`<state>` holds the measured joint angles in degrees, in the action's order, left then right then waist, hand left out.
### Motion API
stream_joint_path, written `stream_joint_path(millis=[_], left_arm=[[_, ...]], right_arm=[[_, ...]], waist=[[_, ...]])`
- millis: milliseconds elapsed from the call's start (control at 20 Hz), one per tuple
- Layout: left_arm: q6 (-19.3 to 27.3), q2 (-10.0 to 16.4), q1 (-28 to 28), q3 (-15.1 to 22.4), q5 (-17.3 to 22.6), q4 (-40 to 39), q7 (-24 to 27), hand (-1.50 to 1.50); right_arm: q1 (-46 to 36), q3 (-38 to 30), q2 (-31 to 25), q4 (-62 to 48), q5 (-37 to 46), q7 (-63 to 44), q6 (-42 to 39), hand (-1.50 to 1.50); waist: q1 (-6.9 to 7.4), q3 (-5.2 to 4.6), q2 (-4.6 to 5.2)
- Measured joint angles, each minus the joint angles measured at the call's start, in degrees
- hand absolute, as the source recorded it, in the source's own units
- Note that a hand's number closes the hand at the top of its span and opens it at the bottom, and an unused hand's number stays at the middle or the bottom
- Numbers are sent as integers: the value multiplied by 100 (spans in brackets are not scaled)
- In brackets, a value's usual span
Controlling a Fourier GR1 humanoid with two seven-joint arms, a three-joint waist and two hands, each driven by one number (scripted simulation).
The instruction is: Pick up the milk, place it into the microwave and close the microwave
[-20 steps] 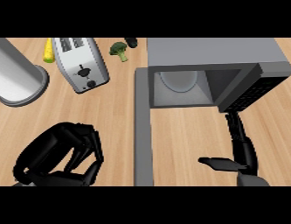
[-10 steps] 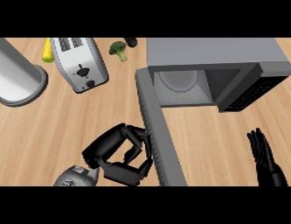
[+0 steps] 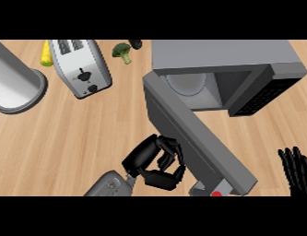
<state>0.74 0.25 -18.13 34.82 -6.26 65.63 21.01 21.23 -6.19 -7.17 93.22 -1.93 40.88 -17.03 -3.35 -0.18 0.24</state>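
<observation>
The grey microwave [image 3: 224, 55] stands at the upper right with its cavity showing. A pale rounded shape [image 3: 188, 84] sits inside; I cannot tell whether it is the milk. The microwave's door [image 3: 197, 133] hangs part-way open, slanting from its hinge at the left down toward the lower right. My left hand [image 3: 157, 161] has curled fingers that hold nothing, and it rests against the door's outer face near the free end. Away from the door, my right hand [image 3: 298, 173] shows at the lower right edge with straight fingers pointing up.
A silver toaster [image 3: 81, 67] stands at the upper left, beside a tall steel cylinder [image 3: 6, 78]. A yellow corn cob [image 3: 46, 54] lies at the back, left of the toaster, and a broccoli floret [image 3: 122, 51] between toaster and microwave. Bare wooden counter [image 3: 67, 138] lies left of the door.
My left hand has moved right, up against the door. The door's free end has swung rightward toward the microwave. The right hand has drawn back from the microwave's front to the lower right edge.
</observation>
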Motion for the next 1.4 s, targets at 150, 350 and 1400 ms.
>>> stream_joint_path(millis=[150, 350, 1400], left_arm=[[588, 1, -415, 440, 532, -547, 297, 150], [1088, 8, -854, 1008, 1277, -1032, 372, 150], [3301, -18, -2102, 1833, 4019, -1142, 749, -150]], right_arm=[[92, 19, -54, 453, -223, -253, -165, -150], [293, 54, -165, 1082, -431, -558, -347, -150], [133, -89, -893, 2602, -1199, -1753, -819, -150]], waist=[[-60, -2, 15], [-148, -3, 33], [-806, -18, 182]])
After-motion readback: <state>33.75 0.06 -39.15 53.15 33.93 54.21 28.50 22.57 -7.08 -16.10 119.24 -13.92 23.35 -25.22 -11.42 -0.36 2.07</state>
